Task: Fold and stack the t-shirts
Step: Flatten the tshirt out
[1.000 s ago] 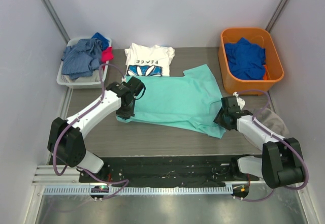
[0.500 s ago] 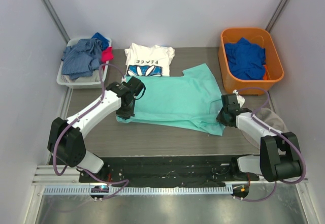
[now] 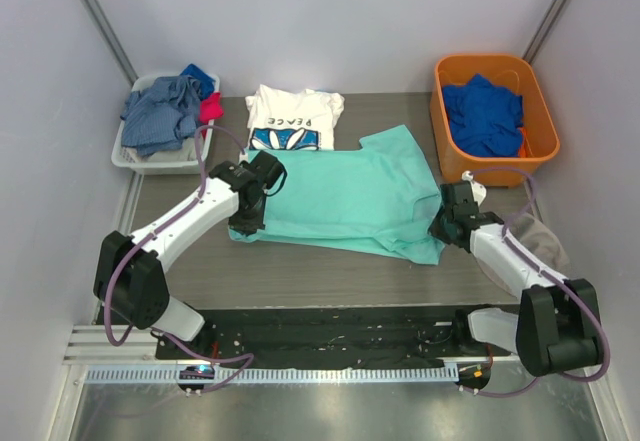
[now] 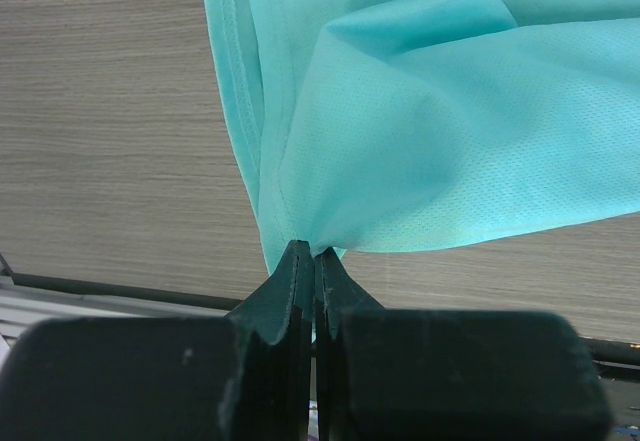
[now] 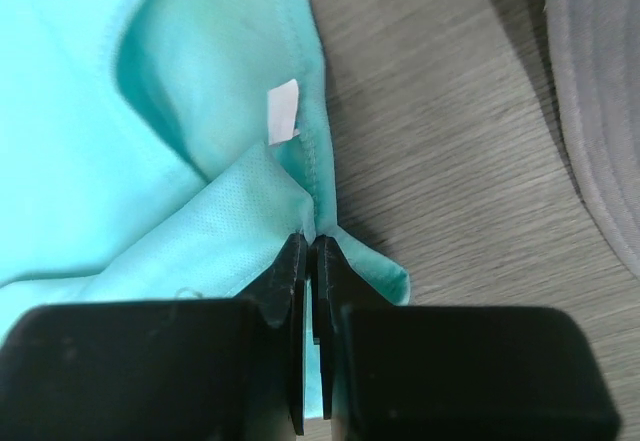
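The left tool (image 4: 313, 256) is clamping the lower-left corner of the teal shirt (image 3: 350, 196), its jaws pressed together on a bunched pinch of cloth. The right tool (image 5: 312, 241) is gripping the hem at the shirt's lower-right edge, closed on the seam just below a small white label (image 5: 284, 111). The shirt is lying spread across the middle of the top view on the tabletop (image 3: 300, 266). The white shirt (image 3: 293, 119) is sitting just above it at upper centre.

The fabric is looking thin, light and limp, puckering toward each pinch, so it will likely sag and drape rather than hold any shape. Corner and hem holds are suiting it, since the stitched seams give more to bite on. Any fold is probably calling for both ends travelling together, keeping the cloth taut.
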